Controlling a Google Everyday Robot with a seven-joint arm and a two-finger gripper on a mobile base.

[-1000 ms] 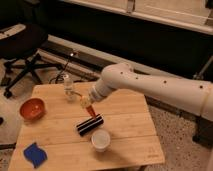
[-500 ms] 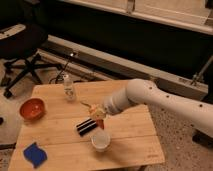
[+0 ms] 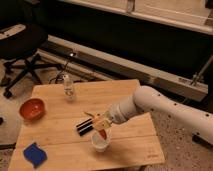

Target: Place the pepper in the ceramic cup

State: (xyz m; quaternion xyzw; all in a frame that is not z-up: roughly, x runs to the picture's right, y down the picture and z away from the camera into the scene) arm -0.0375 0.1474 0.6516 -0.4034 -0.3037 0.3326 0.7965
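Note:
My gripper (image 3: 101, 125) hangs just over the white ceramic cup (image 3: 100, 142) near the front middle of the wooden table (image 3: 55, 135). It is shut on the slim orange-red pepper (image 3: 103, 133), which points down with its tip at the cup's mouth. The white arm reaches in from the right.
A black cylinder (image 3: 83, 127) lies just left of the gripper. An orange bowl (image 3: 32, 109) sits at the table's left, a blue sponge (image 3: 34, 154) at the front left corner, a clear bottle (image 3: 68, 88) at the back. An office chair (image 3: 22, 52) stands behind left.
The arm has swung from the bottle's side at the back, past the black cylinder, forward to above the cup, carrying the pepper.

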